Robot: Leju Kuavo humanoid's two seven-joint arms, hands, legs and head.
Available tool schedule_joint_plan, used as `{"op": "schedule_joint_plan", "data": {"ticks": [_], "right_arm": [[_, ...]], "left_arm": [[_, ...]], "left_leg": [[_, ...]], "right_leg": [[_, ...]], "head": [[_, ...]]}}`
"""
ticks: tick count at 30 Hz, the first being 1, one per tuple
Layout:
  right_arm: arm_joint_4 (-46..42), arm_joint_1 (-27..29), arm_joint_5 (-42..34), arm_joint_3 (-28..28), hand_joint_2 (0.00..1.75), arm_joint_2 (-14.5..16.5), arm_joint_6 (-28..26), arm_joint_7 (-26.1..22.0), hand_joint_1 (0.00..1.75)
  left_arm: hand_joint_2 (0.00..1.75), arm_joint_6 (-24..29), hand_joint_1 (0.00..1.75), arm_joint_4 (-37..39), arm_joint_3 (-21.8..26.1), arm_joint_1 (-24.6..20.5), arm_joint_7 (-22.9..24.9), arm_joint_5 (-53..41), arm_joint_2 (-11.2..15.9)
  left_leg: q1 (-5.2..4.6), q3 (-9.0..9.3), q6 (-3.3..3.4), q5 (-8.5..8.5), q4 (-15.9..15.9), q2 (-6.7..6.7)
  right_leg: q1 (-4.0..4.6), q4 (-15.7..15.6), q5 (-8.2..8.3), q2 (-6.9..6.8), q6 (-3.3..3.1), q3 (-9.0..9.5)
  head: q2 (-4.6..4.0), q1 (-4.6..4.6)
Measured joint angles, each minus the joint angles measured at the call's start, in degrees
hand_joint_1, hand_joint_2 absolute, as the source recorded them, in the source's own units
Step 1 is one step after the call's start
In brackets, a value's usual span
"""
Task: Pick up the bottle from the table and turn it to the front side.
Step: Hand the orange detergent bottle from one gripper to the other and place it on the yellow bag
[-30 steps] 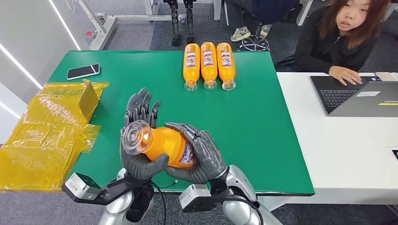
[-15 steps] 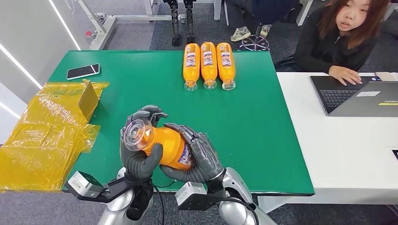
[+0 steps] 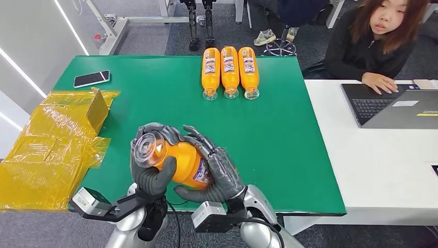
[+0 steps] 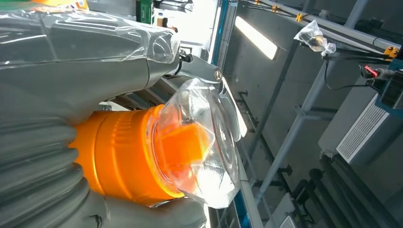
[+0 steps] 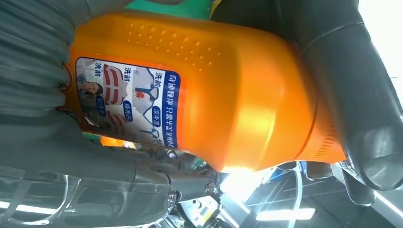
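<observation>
An orange bottle (image 3: pixel 183 163) with a clear cap and a blue label is held above the near edge of the green table (image 3: pixel 289 144), its cap tilted up toward me. My left hand (image 3: pixel 150 173) wraps the cap end, fingers curled over the top. My right hand (image 3: pixel 217 173) grips the body from the other side. In the left wrist view the clear cap (image 4: pixel 199 142) and orange neck sit inside my left hand (image 4: pixel 57 95). In the right wrist view the bottle (image 5: pixel 237 95) shows its label between the fingers of my right hand (image 5: pixel 28 104).
Three more orange bottles (image 3: pixel 229 71) lie side by side at the table's far edge. A phone (image 3: pixel 91 78) lies far left, yellow plastic wrap (image 3: pixel 51 147) at the left edge. A person (image 3: pixel 379 41) sits at a white table with a laptop (image 3: pixel 392 106) on the right.
My left hand's fingers, spread open behind the bottle a second ago, have closed over the cap end. The bottle has tilted slightly; both hands shifted a little toward me.
</observation>
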Motion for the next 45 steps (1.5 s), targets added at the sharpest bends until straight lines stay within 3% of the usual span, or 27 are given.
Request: {"op": "schedule_joint_plan", "data": {"ticks": [7, 11, 14, 21, 24, 30, 34, 37, 40, 45], "right_arm": [[-0.1, 1.0, -1.2, -0.8, 1.75, 0.6, -3.4, -2.4, 0.00], [-5.0, 3.7, -10.4, -2.3, 1.75, 1.9, -18.5, -13.6, 0.00], [-14.3, 5.4, -17.0, -4.2, 1.75, 2.9, -27.2, -17.4, 0.00], [-25.5, 7.0, -16.3, -7.4, 1.75, 5.3, -27.8, -17.7, 0.00], [-27.2, 7.6, -15.7, -8.0, 1.75, 5.8, -27.8, -17.7, 0.00], [-28.9, 8.3, -16.2, -8.6, 1.75, 6.0, -27.8, -17.7, 0.00], [-29.1, 8.7, -17.4, -8.6, 1.75, 5.9, -27.8, -17.7, 0.00], [-29.0, 8.8, -17.8, -8.6, 1.75, 5.9, -27.8, -17.6, 0.00], [-28.6, 9.0, -18.1, -8.7, 1.75, 5.9, -27.8, -17.6, 0.00], [-27.8, 10.2, -17.3, -9.4, 1.75, 5.9, -27.8, -17.6, 0.00]], "left_arm": [[1.75, 0.5, 1.75, 0.0, 0.5, -0.3, 0.0, 0.1, 0.0], [1.75, 1.7, 1.75, 0.8, 2.4, -0.3, 0.1, 1.1, 0.1], [1.75, 1.7, 1.75, 1.8, 4.1, -0.3, 0.1, 2.0, 0.1], [1.75, 1.5, 1.74, 4.3, 5.9, -0.6, 0.1, 2.2, 0.0], [1.75, 5.2, 1.74, 4.8, 6.1, -1.2, 0.1, -0.8, 0.0], [1.75, 19.9, 1.74, 5.7, 5.8, -4.2, 0.1, -14.0, 1.3], [1.75, 32.5, 1.75, 8.2, 4.6, -8.9, 1.1, -28.7, 4.8], [1.75, 37.3, 1.75, 9.9, 3.1, -12.9, 6.1, -43.9, 7.7], [1.75, 35.0, 1.75, 11.1, 0.5, -17.3, 13.1, -59.5, 10.9], [1.75, 20.6, 1.75, 16.4, -6.0, -25.4, 18.5, -75.7, 14.9]], "left_leg": [[0.00, -0.01, 0.00, 0.00, 0.0, -0.02], [0.00, -0.04, 0.00, 0.00, 0.0, -0.01], [0.00, -0.06, -0.01, 0.00, 0.0, 0.00], [0.00, -0.05, -0.01, 0.00, 0.0, 0.06], [0.00, -0.05, -0.01, 0.00, 0.0, 0.06], [0.01, -0.04, -0.02, 0.01, 0.0, 0.06], [0.01, -0.03, -0.06, 0.04, 0.0, 0.06], [0.02, -0.03, -0.10, 0.07, 0.0, 0.05], [0.02, -0.03, -0.13, 0.09, 0.0, 0.05], [0.02, -0.02, -0.11, 0.10, 0.0, 0.05]], "right_leg": [[0.00, 0.0, 0.00, -0.01, 0.00, -0.01], [0.00, 0.0, -0.01, 0.01, -0.01, -0.07], [0.00, 0.0, -0.03, 0.01, -0.03, -0.10], [0.00, 0.0, -0.03, 0.08, -0.04, -0.11], [0.00, 0.0, -0.02, 0.08, -0.04, -0.11], [0.01, 0.0, -0.02, 0.08, -0.04, -0.11], [0.01, 0.1, 0.00, 0.08, -0.07, -0.11], [0.01, 0.1, 0.01, 0.08, -0.09, -0.11], [0.01, 0.1, 0.02, 0.08, -0.11, -0.11], [0.00, 0.1, 0.04, 0.07, -0.13, -0.11]], "head": [[0.00, 0.01], [0.00, 0.03], [0.00, 0.03], [0.00, 0.02], [0.00, 0.02], [0.00, 0.03], [0.00, 0.01], [0.00, 0.02], [0.00, 0.02], [0.00, 0.02]]}}
